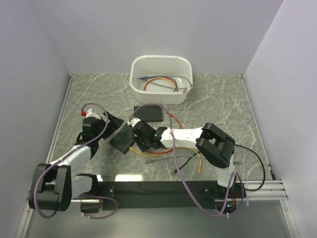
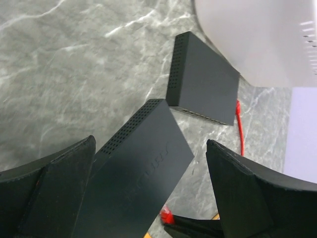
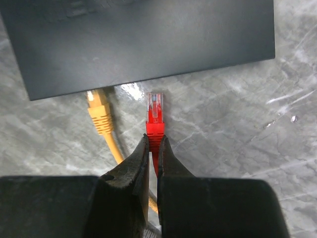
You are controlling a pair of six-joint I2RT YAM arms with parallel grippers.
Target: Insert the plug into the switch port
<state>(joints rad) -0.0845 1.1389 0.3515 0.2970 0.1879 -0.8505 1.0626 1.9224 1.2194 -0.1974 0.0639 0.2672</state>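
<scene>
A black switch (image 1: 121, 141) lies at an angle on the marble table; in the left wrist view (image 2: 133, 178) it fills the space between my fingers. My left gripper (image 1: 115, 130) is open and hovers by the switch, both fingers clear of it. My right gripper (image 3: 153, 140) is shut on the boot of the red plug (image 3: 154, 116). The plug's clear tip points at the switch's near edge (image 3: 148, 59), a short gap away. The ports are hidden from view.
An orange plug (image 3: 99, 111) lies left of the red one, its tip at the switch edge. A second black switch (image 1: 148, 113) sits behind, before a white tub (image 1: 161, 59) of cables. An orange cable lies in front of my right arm, and a black one trails to its right.
</scene>
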